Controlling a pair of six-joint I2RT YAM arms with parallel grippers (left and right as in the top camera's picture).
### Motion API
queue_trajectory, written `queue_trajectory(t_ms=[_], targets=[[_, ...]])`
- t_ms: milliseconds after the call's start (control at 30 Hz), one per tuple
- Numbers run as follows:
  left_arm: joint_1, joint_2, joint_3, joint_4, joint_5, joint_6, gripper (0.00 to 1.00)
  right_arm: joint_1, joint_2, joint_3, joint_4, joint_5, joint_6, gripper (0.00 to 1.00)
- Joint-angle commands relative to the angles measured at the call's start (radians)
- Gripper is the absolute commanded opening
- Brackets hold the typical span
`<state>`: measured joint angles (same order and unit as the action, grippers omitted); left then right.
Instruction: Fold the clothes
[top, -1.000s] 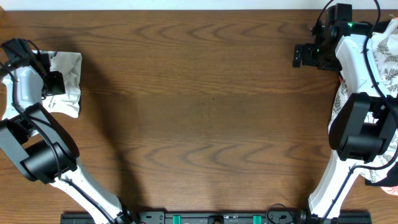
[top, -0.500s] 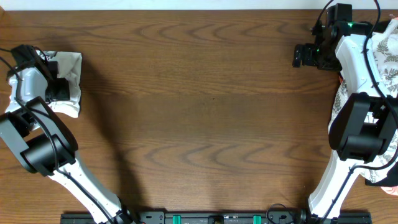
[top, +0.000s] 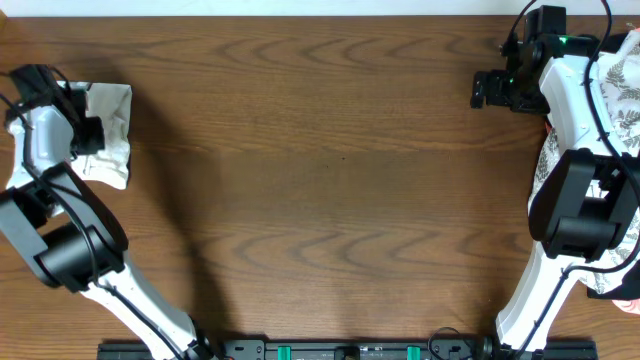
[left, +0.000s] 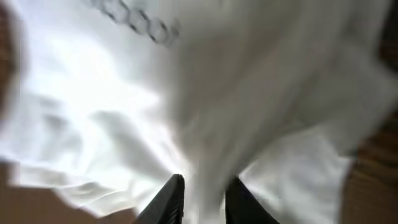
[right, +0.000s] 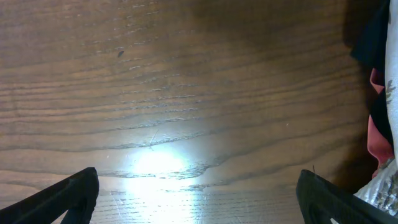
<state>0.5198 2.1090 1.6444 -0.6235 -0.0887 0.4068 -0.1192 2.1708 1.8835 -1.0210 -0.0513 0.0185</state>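
White T-shirt lying bunched at the far left edge of the wooden counter, left fingers standing narrow over its fabric, right fingers hanging spread wide above the wood near the far right corner

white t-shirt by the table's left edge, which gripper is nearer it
Left. The left gripper is partly open over the t-shirt; the right gripper sits open at the table's opposite far corner.
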Motion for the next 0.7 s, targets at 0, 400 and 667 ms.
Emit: queue_trajectory(t_ms=[0,400,667], targets=[[-0.019,-0.079,0.026,-0.002,-0.002,-0.028,0.25,0.002,-0.006,-0.003,0.0,0.006,0.011,0.99],[-0.003,-0.07,0.015,-0.08,-0.074,-0.007,0.48,0.002,-0.006,-0.003,0.0,0.006,0.011,0.99],[0.019,-0.051,-0.048,-0.075,-0.084,0.094,0.6,0.002,-0.006,-0.003,0.0,0.006,0.011,0.99]])
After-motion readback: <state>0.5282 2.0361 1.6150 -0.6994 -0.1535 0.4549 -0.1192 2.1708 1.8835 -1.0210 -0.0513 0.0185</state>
